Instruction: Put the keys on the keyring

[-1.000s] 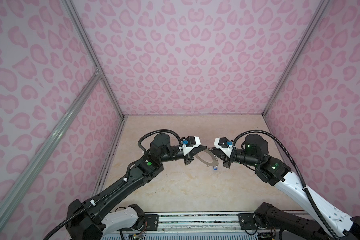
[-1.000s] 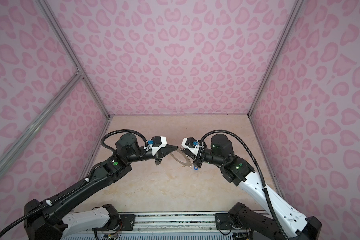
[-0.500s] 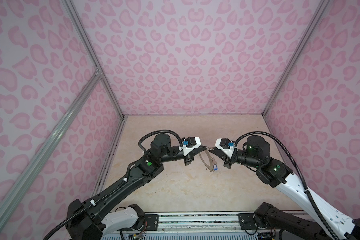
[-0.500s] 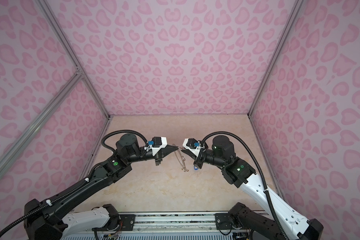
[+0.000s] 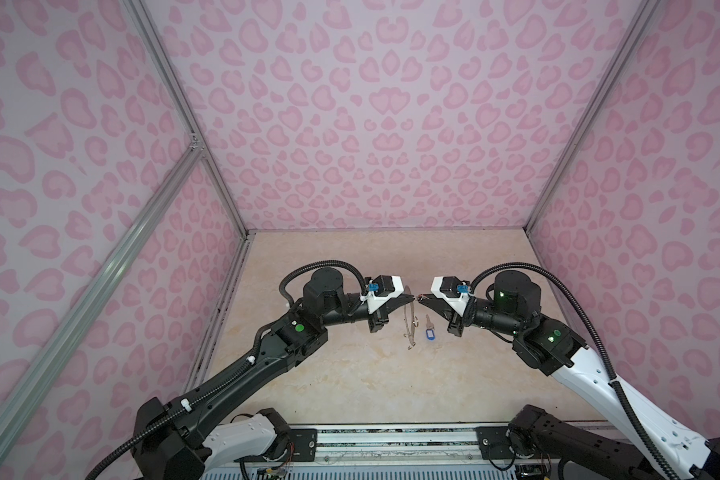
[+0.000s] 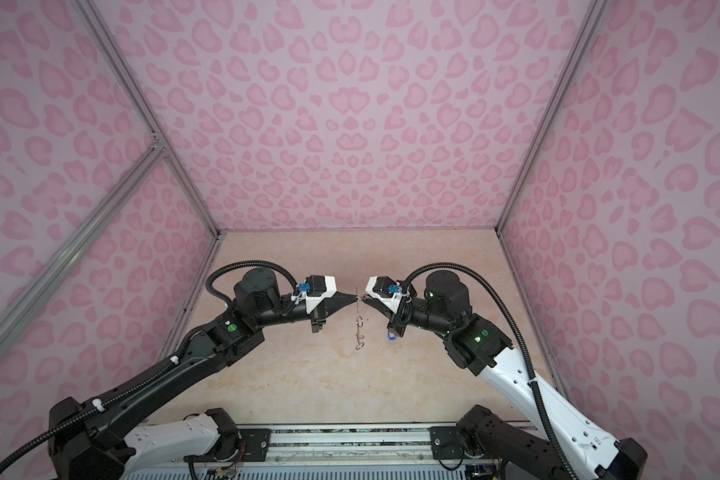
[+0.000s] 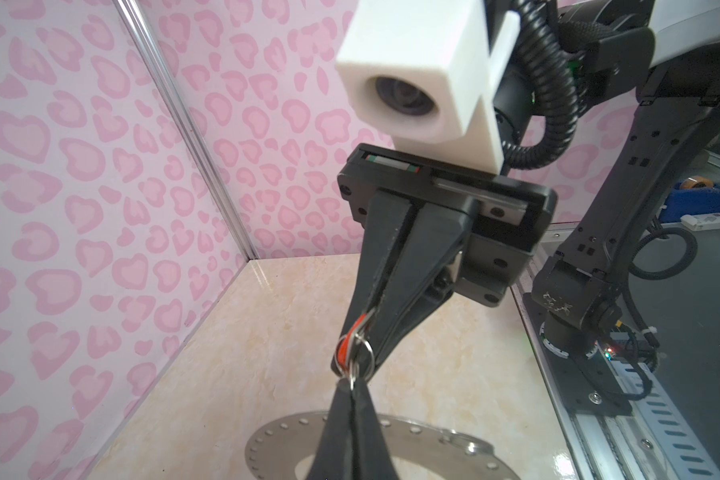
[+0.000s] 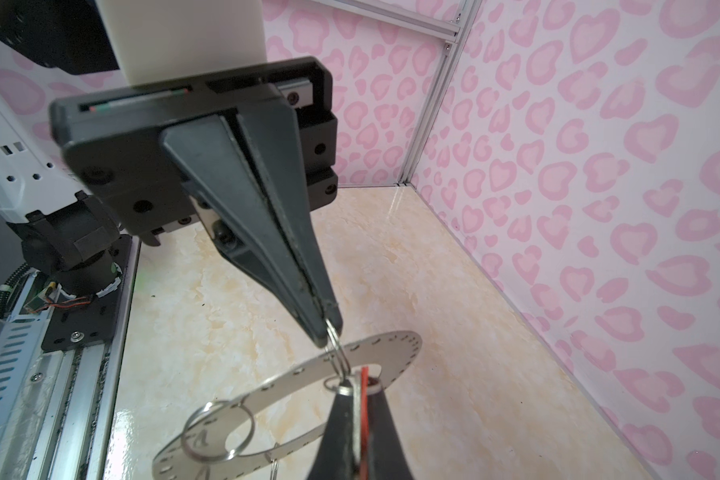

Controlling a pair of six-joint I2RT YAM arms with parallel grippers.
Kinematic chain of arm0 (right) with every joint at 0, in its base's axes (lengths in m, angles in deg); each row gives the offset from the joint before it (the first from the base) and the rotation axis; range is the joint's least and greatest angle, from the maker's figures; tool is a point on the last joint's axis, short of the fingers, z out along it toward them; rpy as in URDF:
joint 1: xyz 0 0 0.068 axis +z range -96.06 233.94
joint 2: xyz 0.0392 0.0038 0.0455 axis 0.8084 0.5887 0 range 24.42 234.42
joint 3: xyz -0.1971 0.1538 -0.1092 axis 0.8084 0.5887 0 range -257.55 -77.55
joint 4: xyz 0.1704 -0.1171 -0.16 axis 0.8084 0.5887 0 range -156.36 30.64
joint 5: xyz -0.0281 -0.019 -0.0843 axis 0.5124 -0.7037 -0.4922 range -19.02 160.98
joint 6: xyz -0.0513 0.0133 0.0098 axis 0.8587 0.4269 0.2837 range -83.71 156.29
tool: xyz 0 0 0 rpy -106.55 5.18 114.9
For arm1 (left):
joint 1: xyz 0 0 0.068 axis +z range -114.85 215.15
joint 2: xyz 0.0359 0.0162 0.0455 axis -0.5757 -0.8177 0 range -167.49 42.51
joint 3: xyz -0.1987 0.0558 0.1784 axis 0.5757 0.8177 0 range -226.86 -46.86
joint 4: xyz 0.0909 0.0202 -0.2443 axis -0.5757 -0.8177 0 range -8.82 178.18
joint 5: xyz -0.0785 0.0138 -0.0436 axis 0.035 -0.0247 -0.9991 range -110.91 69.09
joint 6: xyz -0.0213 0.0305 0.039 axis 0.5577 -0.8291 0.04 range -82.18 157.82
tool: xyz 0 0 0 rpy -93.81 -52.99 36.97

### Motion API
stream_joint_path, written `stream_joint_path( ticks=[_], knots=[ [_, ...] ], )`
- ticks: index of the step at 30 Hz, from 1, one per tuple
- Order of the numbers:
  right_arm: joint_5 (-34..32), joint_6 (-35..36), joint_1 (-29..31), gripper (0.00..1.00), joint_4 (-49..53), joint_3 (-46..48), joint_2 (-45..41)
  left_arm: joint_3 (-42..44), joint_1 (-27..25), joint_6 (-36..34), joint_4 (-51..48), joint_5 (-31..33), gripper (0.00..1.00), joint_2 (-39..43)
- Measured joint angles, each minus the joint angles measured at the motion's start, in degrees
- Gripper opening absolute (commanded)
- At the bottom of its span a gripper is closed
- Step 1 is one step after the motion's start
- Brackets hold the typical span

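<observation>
Hanging edge-on: keyring [image 8: 385,347], wire loop [image 8: 336,353] pinched by left end effector [image 5: 413,296]; right end effector [image 5: 421,298], tip-to-tip opposite, pinches red-tagged key [image 7: 342,351].

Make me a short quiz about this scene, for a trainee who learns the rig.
1. True or false: the key with the blue tag lies on the table, held by no tool.
2. Which tag colour does the right tool pinch? A red, B blue, C green.
3. Fill in: the wire loop on the metal ring is gripped by the ___ tool.
Key: 1 true; 2 A, the red tag; 3 the left tool.
</observation>
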Motion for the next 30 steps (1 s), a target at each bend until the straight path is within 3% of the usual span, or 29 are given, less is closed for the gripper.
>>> stream_joint_path(
  ticks=[14,30],
  knots=[
    [-7.7,11.5,3.1,0.00,20.9,-12.2,5.7,3.6,1.2,5.2,6.5,-0.4,0.03,0.0],
    [-10.8,13.8,3.9,0.00,30.5,-21.6,12.3,8.0,2.6,9.9,16.8,-4.7,0.03,-0.9]
  ],
)
